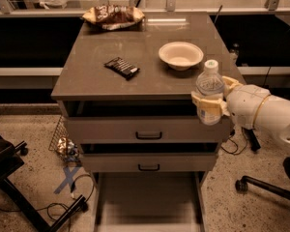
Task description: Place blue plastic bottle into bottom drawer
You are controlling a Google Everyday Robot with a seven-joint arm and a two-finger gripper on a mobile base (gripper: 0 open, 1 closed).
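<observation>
The blue plastic bottle point(209, 92) is a slim clear bottle with a white cap. It is held upright in the air by the cabinet's front right corner. My gripper point(211, 103) reaches in from the right and is shut on the bottle's body. The bottom drawer point(147, 201) is pulled out at the foot of the grey cabinet, a pale shallow tray, below and left of the bottle. Nothing shows inside it.
On the cabinet top point(87, 76) lie a white bowl point(180, 55), a dark snack bar point(122, 67) and a chip bag point(113, 16). Two upper drawers point(147, 129) are closed. A black chair base point(24, 187), cables and a crumpled wrapper point(65, 148) are on the floor left; another chair base point(270, 187) is right.
</observation>
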